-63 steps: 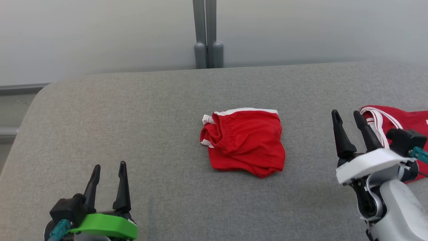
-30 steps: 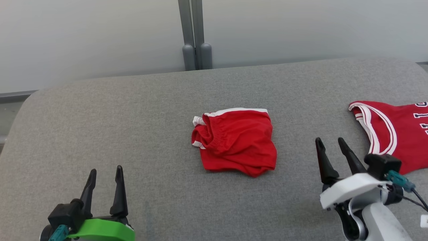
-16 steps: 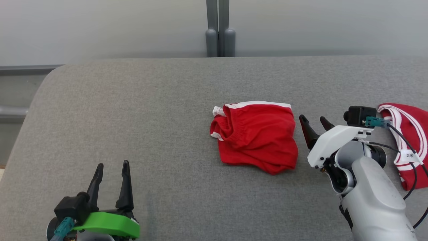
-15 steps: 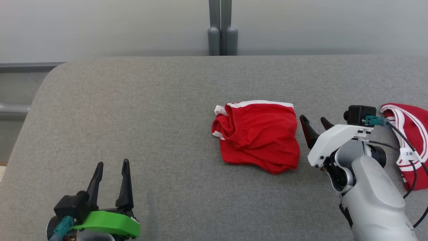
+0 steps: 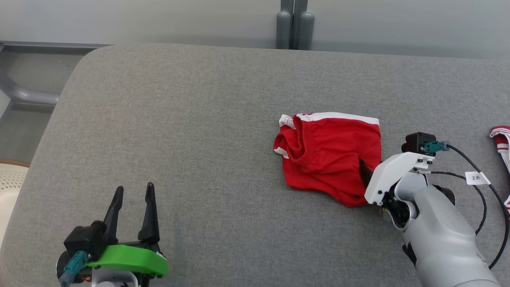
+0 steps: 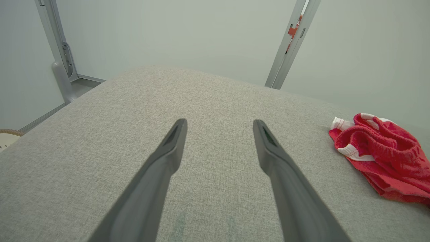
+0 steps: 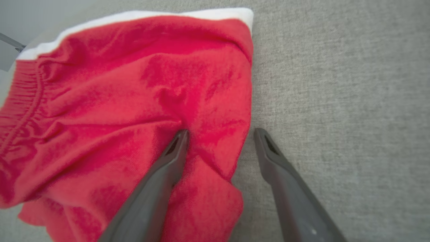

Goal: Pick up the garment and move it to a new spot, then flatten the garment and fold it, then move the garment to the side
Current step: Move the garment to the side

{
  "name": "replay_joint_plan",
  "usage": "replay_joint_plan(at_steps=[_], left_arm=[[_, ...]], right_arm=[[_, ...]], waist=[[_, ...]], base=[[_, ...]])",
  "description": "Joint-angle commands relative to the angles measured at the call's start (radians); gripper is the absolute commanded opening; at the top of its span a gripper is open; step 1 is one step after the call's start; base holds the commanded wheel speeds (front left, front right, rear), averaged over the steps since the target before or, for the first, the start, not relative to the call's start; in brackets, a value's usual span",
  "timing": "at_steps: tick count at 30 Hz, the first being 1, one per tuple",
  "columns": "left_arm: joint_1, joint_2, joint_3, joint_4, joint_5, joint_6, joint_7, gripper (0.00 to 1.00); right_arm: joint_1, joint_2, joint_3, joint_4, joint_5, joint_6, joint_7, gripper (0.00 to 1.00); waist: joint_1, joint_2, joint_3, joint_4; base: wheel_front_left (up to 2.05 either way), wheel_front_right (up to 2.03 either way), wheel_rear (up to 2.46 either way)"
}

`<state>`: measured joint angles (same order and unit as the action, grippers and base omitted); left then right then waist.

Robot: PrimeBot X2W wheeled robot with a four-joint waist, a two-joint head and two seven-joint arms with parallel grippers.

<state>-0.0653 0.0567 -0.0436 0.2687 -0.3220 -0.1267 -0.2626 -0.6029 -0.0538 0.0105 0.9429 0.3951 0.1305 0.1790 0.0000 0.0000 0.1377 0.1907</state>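
The garment [image 5: 326, 155] is a crumpled pair of red shorts with white trim, lying on the grey padded surface [image 5: 199, 119] right of centre. My right gripper [image 5: 368, 169] sits at its right edge, low and tilted towards it. In the right wrist view the right gripper [image 7: 220, 132] is open: one finger presses into the red cloth [image 7: 134, 94], the other rests on bare grey fabric, and the garment's edge lies between them. My left gripper [image 5: 134, 186] stands open at the lower left, far from the shorts. In the left wrist view the left gripper [image 6: 219, 121] holds nothing, with the garment [image 6: 386, 151] at the right.
A second red garment with white stripes [image 5: 502, 139] pokes in at the right edge. Grey posts [image 5: 293, 24] stand behind the surface. The surface's rounded left edge drops to the floor, where a cream object [image 5: 8, 179] sits. A labelled cable [image 5: 476, 177] loops off the right wrist.
The camera has swung, shifting the whole picture. My right gripper has gone from just beside the shorts onto their right edge, one finger now pushing into the cloth. The left gripper has stayed put.
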Motion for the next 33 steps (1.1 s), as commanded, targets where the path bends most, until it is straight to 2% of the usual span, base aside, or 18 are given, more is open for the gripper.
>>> replay_joint_plan(at_steps=[1, 3, 4, 10, 12, 15, 25, 33], left_arm=[[-0.015, 0.000, 0.000, 0.003, -0.004, -0.003, -0.002, 1.00], [-0.015, 0.000, 0.001, 0.005, -0.001, -0.003, -0.002, 1.00], [-0.014, 0.000, 0.001, 0.005, 0.000, -0.004, -0.002, 1.00], [-0.005, 0.002, 0.001, -0.002, 0.012, -0.004, -0.002, 1.00], [0.000, 0.004, -0.015, -0.012, 0.018, -0.005, -0.002, 1.00], [-0.001, 0.009, -0.034, -0.020, 0.019, -0.005, -0.002, 1.00], [-0.027, 0.019, -0.135, -0.048, -0.002, -0.005, -0.002, 1.00], [-0.047, 0.040, -0.179, -0.051, -0.012, -0.005, -0.001, 1.00]], right_arm=[[0.006, 0.001, 0.007, 0.027, 0.008, 0.000, 0.010, 0.78], [-0.001, 0.003, 0.016, 0.037, 0.024, 0.001, 0.001, 0.09], [-0.005, 0.003, 0.022, 0.037, 0.032, 0.001, -0.006, 0.00], [-0.036, 0.000, 0.053, 0.019, 0.070, 0.001, -0.100, 0.00], [-0.041, -0.011, 0.068, 0.011, 0.076, 0.001, -0.144, 0.00], [-0.043, -0.024, 0.091, 0.003, 0.079, 0.000, -0.154, 0.00], [-0.004, -0.092, 0.195, -0.104, 0.099, 0.001, -0.127, 0.00], [0.054, -0.100, 0.232, -0.241, 0.127, 0.001, -0.105, 0.00]], waist=[[0.0000, 0.0000, -0.002, 0.002], [0.0000, 0.0000, -0.005, 0.003], [0.0000, 0.0000, -0.007, 0.003], [0.0000, 0.0000, -0.032, -0.017], [0.0000, 0.0000, -0.052, -0.045], [0.0000, 0.0000, -0.065, -0.088], [0.0000, 0.0000, -0.087, -0.306], [0.0000, 0.0000, -0.064, -0.489]], base=[[0.00, 0.00, 0.00], [0.00, 0.00, 0.00], [0.00, 0.00, 0.00], [0.00, 0.00, 0.00], [0.00, 0.00, 0.00], [0.00, 0.00, 0.00], [0.00, 0.00, 0.00], [0.00, 0.00, 0.00]])
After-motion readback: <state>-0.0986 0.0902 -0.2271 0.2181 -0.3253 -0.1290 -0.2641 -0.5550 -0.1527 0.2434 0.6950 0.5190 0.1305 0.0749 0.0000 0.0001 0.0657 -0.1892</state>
